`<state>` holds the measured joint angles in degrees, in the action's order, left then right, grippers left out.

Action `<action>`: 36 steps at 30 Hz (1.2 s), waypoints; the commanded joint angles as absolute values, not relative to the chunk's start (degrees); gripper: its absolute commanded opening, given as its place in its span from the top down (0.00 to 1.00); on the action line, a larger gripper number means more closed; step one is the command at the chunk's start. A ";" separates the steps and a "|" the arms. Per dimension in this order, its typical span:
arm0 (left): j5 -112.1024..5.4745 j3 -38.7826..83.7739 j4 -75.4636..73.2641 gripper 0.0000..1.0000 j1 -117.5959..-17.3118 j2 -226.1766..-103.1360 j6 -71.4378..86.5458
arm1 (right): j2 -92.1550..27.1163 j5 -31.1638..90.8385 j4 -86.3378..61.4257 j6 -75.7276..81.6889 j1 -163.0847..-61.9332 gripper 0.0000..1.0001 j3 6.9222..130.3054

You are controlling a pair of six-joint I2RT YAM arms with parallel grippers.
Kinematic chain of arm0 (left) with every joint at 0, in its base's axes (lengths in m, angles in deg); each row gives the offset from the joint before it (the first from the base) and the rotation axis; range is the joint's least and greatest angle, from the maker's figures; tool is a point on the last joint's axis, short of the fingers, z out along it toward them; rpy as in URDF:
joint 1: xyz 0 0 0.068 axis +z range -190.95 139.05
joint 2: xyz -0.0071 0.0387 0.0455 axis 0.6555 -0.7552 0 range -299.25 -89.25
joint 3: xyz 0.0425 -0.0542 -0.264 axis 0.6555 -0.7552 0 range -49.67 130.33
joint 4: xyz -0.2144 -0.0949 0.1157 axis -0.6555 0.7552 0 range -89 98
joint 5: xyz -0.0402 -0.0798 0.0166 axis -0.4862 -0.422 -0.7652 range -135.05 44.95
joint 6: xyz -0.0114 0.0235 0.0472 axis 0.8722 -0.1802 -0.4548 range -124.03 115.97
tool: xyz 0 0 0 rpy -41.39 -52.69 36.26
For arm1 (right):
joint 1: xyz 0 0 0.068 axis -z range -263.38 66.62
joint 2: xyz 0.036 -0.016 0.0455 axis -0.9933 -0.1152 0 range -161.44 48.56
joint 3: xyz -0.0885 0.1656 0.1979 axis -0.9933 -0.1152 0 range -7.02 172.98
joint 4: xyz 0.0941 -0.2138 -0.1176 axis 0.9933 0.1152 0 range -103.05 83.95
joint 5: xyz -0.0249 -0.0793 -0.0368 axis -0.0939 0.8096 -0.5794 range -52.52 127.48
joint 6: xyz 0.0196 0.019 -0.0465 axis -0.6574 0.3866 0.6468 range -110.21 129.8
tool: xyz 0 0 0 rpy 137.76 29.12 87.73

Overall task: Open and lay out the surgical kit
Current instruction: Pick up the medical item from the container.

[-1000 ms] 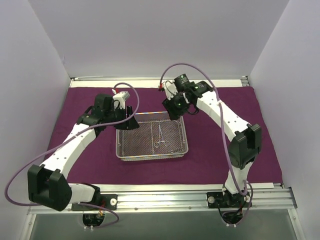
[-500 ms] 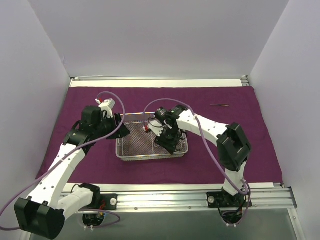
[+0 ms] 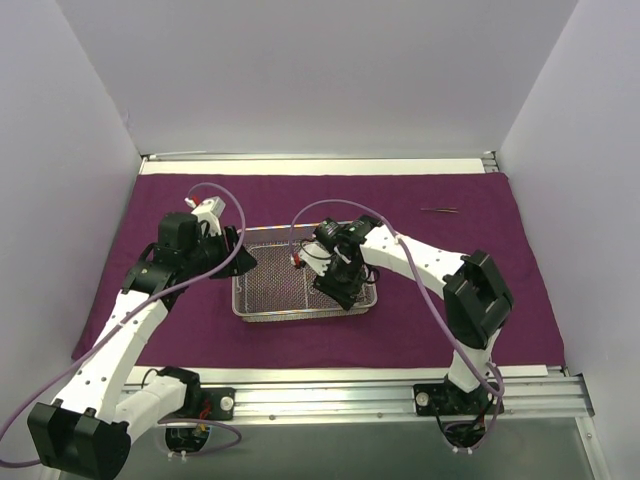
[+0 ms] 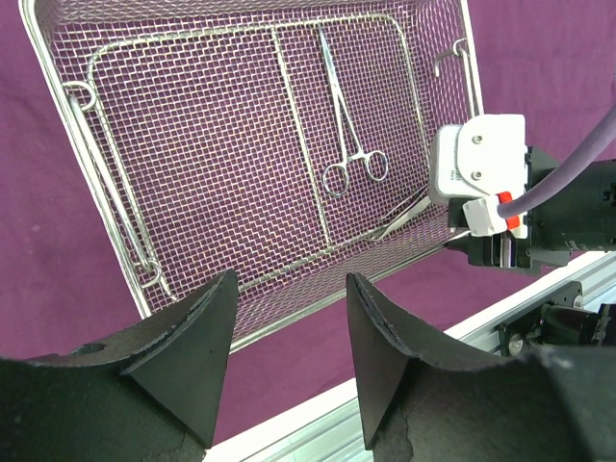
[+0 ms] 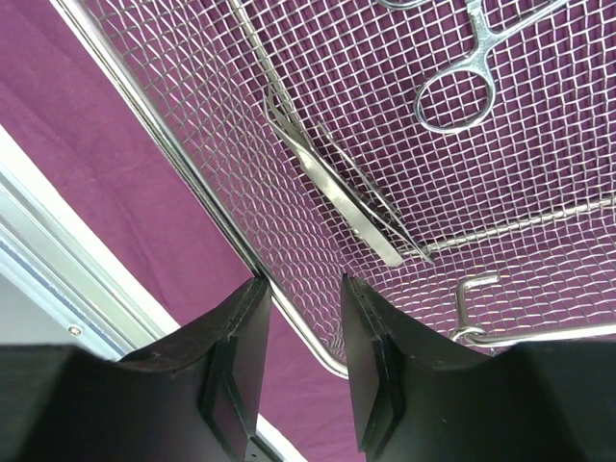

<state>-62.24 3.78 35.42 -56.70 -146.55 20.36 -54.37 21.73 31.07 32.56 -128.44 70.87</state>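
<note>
The dark purple cloth wrap (image 3: 440,270) lies spread flat over the table. On its middle stands the silver wire-mesh tray (image 3: 270,313). In the left wrist view the tray (image 4: 212,144) holds ring-handled forceps (image 4: 351,144) and thin tweezers (image 4: 404,217) by its near right corner. My left gripper (image 3: 243,258) hovers open at the tray's left side, its fingers (image 4: 192,337) empty. My right gripper (image 3: 340,285) hangs low over the tray's near right part, open, straddling the tray rim (image 5: 192,192) just short of the tweezers (image 5: 346,207). Nothing is held.
One thin metal instrument (image 3: 438,210) lies alone on the cloth at the far right. White walls close in the left, right and back. A metal rail (image 3: 330,395) runs along the near edge where the arms are bolted.
My right gripper has come from the tray's far right corner down to its near right part, jaws narrowing slightly. My left gripper drew back a little to the left.
</note>
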 commanded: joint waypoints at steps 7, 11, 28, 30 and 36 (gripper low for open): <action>-63.86 5.26 34.67 0.42 -56.42 -146.99 19.62 | -50.77 19.46 30.89 30.72 -128.73 0.67 75.15; -63.77 4.47 34.58 0.42 -56.34 -146.82 19.53 | -47.77 22.71 31.95 28.87 -129.52 0.67 76.74; -63.86 4.12 35.72 0.42 -55.81 -146.64 18.30 | -56.82 27.90 32.48 35.90 -128.38 0.65 70.42; -63.95 3.94 35.55 0.42 -55.63 -146.73 18.47 | -57.52 27.81 31.51 36.33 -128.29 0.65 69.54; -64.39 4.29 34.93 0.42 -55.46 -147.43 18.65 | -59.72 29.04 27.74 36.60 -128.29 0.64 67.69</action>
<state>-63.34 3.78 35.92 -55.94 -147.27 19.28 -58.11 27.59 28.16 35.53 -128.42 69.10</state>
